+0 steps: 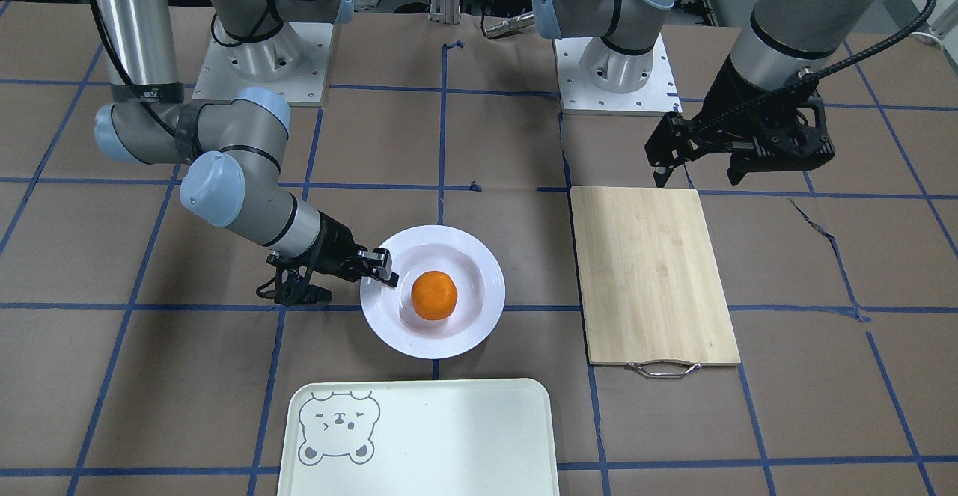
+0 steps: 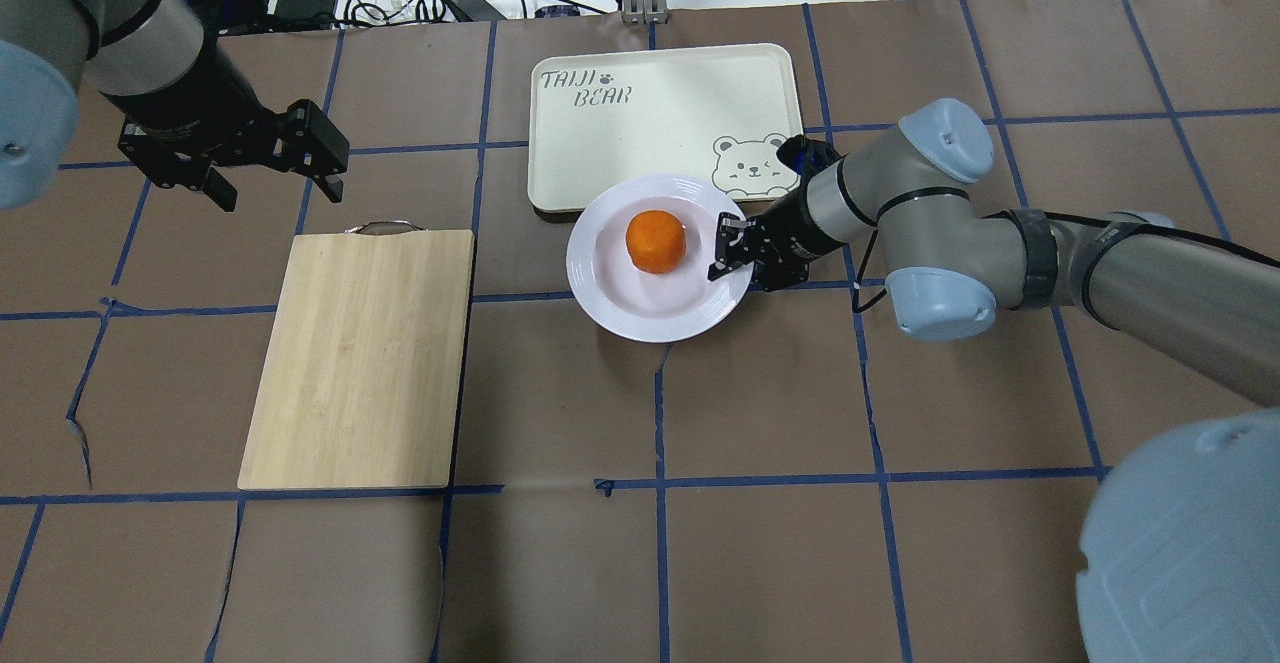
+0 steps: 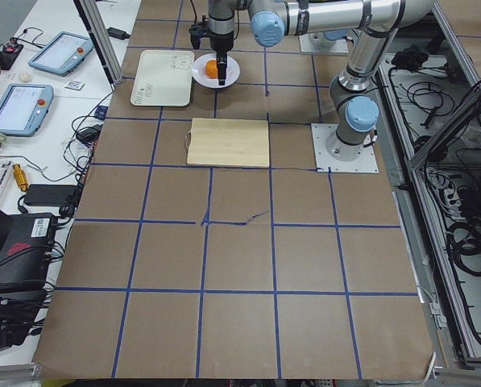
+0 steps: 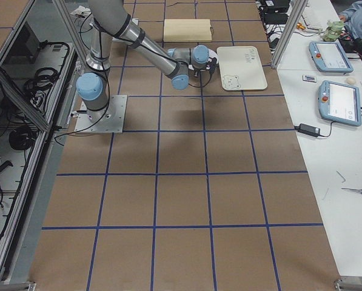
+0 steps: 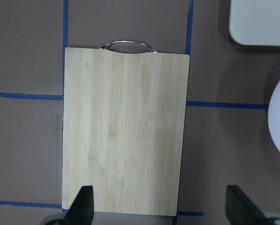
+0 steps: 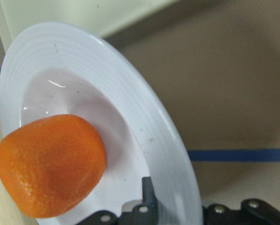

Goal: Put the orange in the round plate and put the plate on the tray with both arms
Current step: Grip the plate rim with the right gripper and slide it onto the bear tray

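Plainly the right gripper (image 1: 382, 269) pinches the rim of the round plate (image 1: 479, 328); the left gripper (image 1: 696, 176) hangs open.

Right arm (image 1: 254, 212) and left arm (image 1: 793, 25) are silver-grey tubes with rounded pale-blue joint caps (image 1: 213, 191). A ribbed black cable (image 1: 756, 99) hangs off the left; pale base plates (image 1: 299, 84) show screw holes.

The right gripper (image 1: 378, 265) holds the round plate (image 1: 441, 343) by its rim on the robot's right; the orange (image 1: 434, 295) fills its centre. The rim facing the cutting board (image 1: 651, 271) is free, a bare strip of table (image 1: 535, 279) between the 2. The tray (image 1: 449, 436) lies just beyond.
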